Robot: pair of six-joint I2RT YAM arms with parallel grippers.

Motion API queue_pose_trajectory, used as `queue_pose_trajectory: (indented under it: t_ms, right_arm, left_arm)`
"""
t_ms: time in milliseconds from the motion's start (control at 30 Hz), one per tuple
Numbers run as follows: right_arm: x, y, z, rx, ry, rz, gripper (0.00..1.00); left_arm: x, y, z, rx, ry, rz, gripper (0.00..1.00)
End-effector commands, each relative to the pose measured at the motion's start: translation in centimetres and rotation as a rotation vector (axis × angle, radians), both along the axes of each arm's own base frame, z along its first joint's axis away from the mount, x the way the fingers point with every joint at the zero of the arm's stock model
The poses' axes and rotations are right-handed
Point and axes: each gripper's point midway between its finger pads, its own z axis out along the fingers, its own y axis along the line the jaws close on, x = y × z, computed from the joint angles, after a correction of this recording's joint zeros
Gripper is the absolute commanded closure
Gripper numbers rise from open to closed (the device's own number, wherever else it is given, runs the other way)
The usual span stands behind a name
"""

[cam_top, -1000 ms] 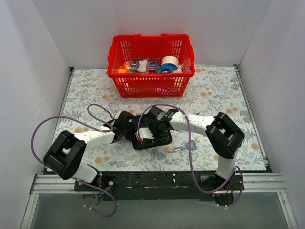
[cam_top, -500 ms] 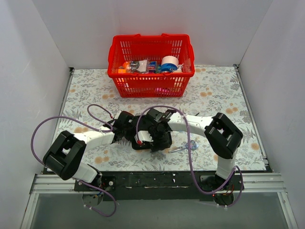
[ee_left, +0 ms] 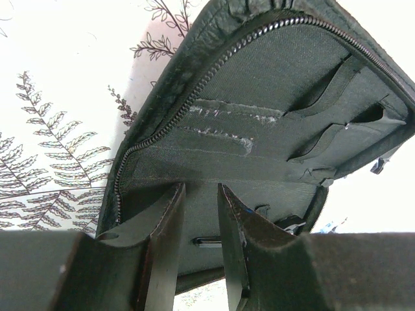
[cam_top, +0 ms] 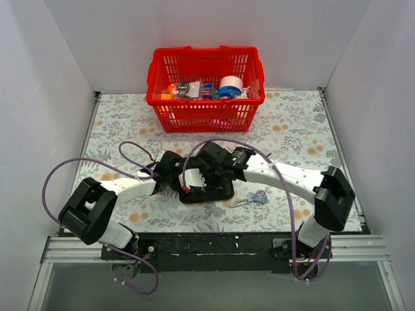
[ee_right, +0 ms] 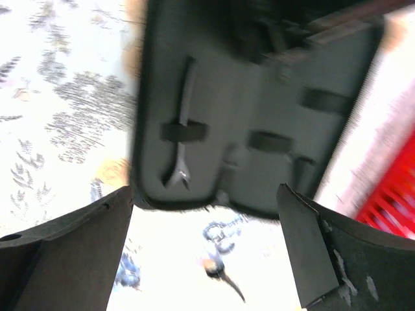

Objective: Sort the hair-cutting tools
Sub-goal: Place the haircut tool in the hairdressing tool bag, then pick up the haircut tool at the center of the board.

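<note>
The black pouch (cam_top: 214,191) lies open at the table's middle. My left gripper (cam_top: 175,180) sits at the pouch's left edge, and in the left wrist view its fingers (ee_left: 170,220) stand narrow with the pouch's rim (ee_left: 194,269) running between them and the lid (ee_left: 272,97) raised. My right gripper (cam_top: 202,175) hovers over the pouch, open wide and empty (ee_right: 205,189). A slim silver tool (ee_right: 182,123) is tucked under an elastic strap inside. One pair of scissors (cam_top: 251,199) with pale blue loops lies on the table right of the pouch, blurred in the right wrist view (ee_right: 220,249).
A red plastic basket (cam_top: 204,115) with tape and other items stands at the back centre. White walls close in the left, right and back of the floral tablecloth (cam_top: 305,129). Purple cables loop over both arms.
My right gripper has gone from shut to wide open above the pouch, and its arm's elbow has swung right. The left gripper and the table scissors have not moved.
</note>
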Motion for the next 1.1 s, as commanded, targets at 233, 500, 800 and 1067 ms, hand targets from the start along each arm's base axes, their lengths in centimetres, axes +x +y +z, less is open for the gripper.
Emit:
queue_pose_trajectory:
  t_ms: [233,500,800,1067]
  right_arm:
    - [10.3,-9.5,19.5,0.482,-0.688,-1.033,0.02]
    - [12.0,-16.0,13.9,0.654,-0.345,-1.510,0.10]
    - [13.2,-17.1,7.7,0.718,-0.108,-1.976,0.18]
    - [13.4,-17.5,2.4,0.757,0.088,-2.338,0.24]
  left_arm:
    - [-5.0,3.5,-3.5,0.191,0.182,-0.085,0.70]
    - [-3.4,2.2,0.4,0.151,0.070,-0.159,0.67]
    - [-3.3,1.1,1.8,0.112,0.024,-0.238,0.59]
    - [-3.4,1.3,2.0,0.112,-0.005,-0.244,0.58]
